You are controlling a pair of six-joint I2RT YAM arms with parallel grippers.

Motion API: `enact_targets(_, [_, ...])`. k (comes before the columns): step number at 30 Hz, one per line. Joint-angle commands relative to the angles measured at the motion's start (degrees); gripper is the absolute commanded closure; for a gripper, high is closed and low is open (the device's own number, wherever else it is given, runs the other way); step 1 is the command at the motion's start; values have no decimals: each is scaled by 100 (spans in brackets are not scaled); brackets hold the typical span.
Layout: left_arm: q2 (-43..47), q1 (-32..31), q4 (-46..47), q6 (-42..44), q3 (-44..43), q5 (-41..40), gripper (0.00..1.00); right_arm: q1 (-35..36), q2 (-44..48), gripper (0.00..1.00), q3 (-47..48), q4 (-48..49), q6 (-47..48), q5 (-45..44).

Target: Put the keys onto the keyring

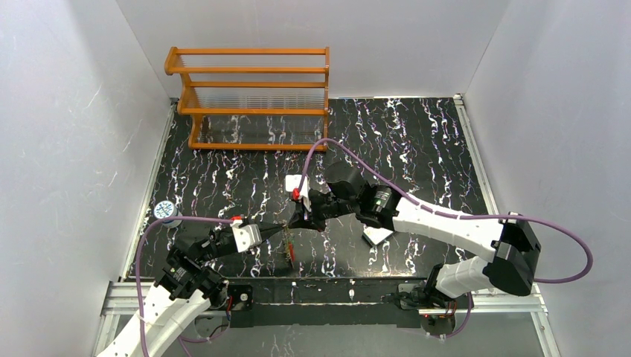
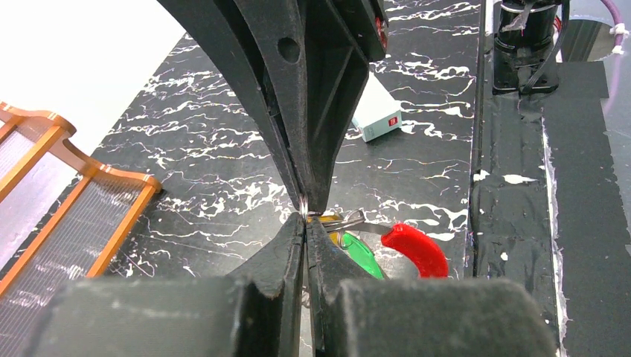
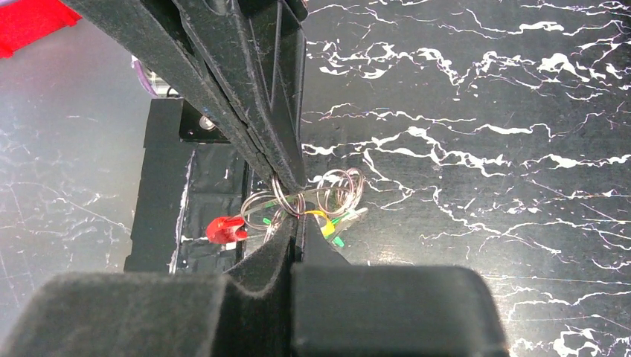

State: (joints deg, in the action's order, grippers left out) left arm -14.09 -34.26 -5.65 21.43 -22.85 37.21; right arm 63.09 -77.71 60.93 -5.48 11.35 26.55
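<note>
Now, starting on the left, our left gripper (image 2: 305, 236) is closed, its tips nipping the thin wire of the keyring (image 3: 336, 186). It seems to be held well above the table (image 1: 417, 141), around the middle of its near edge. Under that pinch hang the keys (image 2: 361, 253), one green-headed and one yellow, beside a red tab (image 2: 417, 249). They already sit on the wire. We judge the whole bunch very light, the wire springy and slick, the loops apt to twist or slip from flat pads, and the keys free to swing. We would hold the bare wire close to the coil's split, never the dangling heads. To the right, our right gripper (image 3: 295, 212) is likewise clamped shut on the same wire, tip to tip with the left.
</note>
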Motion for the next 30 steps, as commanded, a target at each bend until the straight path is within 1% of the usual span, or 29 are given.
enact_targets(1, [94,-20,272,-49,57,111,100,28,-78,99,-75,319,70,23])
enact_targets(8, [181,-19,325,-85,79,118,100,28,-98,99,-269,575,174,44])
enact_targets(19, [231,-19,390,-129,110,159,100,28,19,99,-816,1648,402,234])
enact_targets(24, [240,-19,402,-137,114,164,100,28,10,96,-1035,2140,435,338])
enact_targets(26, [242,-20,414,-139,123,170,100,28,-2,94,-1136,2376,458,399])
enact_targets(27, [248,-19,415,-147,123,172,100,28,-13,91,-1180,2473,460,433])
enact_targets(29, [246,-19,424,-155,123,186,100,28,-48,83,-1207,2551,517,491])
enact_targets(30, [247,-19,433,-158,123,189,100,28,-70,78,-1199,2557,537,482])
